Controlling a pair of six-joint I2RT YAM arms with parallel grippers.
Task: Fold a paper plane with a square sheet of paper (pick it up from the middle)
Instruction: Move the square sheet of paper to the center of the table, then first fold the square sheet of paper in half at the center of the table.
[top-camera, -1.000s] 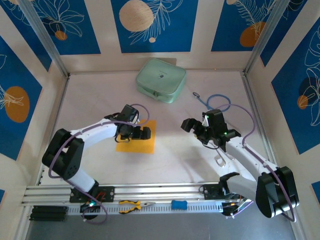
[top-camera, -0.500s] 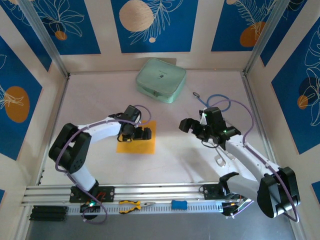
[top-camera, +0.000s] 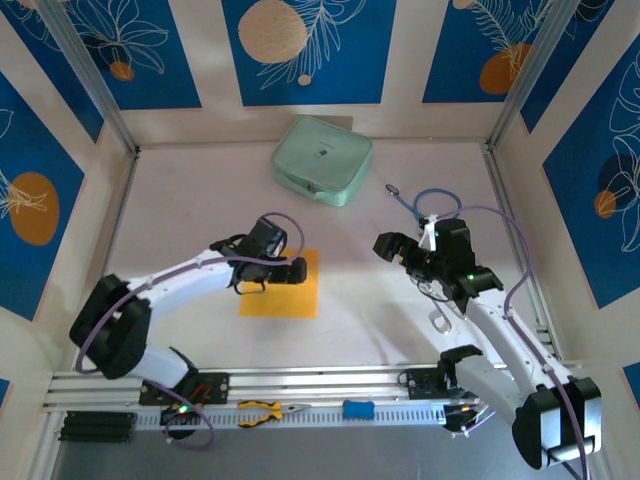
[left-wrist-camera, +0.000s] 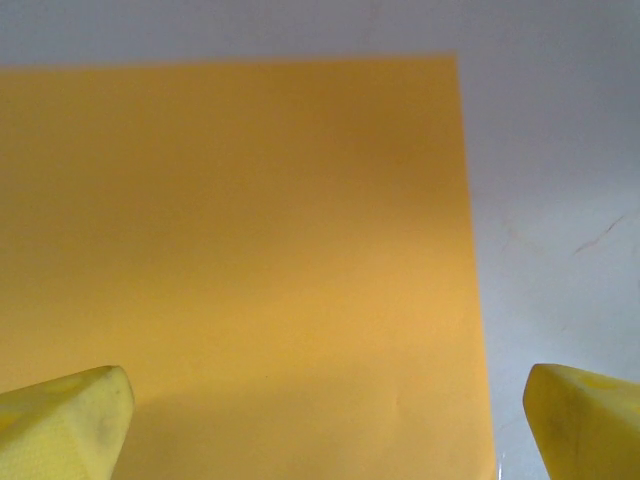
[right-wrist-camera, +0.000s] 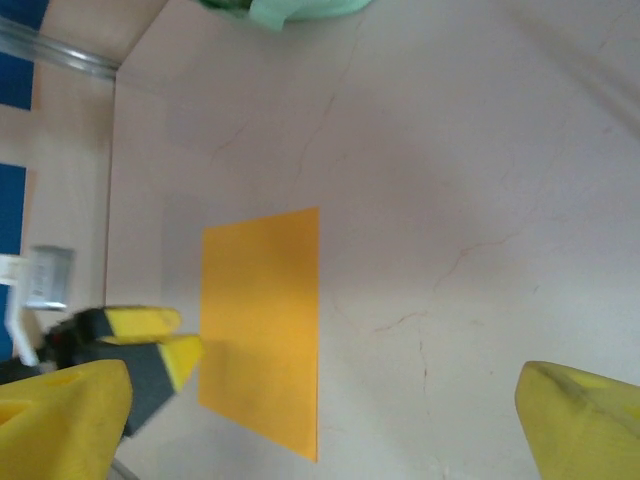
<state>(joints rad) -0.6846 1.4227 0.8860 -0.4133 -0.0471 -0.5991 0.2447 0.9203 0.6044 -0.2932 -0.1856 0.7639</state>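
Square sheet of paper (top-camera: 283, 294) flat on pale surface (top-camera: 200, 200), blue-patterned walls (top-camera: 305, 50); we find left tool (left-wrist-camera: 325, 415), right tool (right-wrist-camera: 325, 410) spread wide, empty.

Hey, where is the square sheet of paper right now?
In the top external view, the square sheet of paper lies flat on the table, left of centre. It is under the open left gripper and nearer than the pale green case.

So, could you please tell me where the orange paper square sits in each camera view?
Top external: paper square just left of centre, partly under the left gripper.
Left wrist: paper square across the left and middle, its edge running down right of centre.
Right wrist: paper square lower left of centre.
Shared landmark: the left gripper, yellow-tipped, at the paper.
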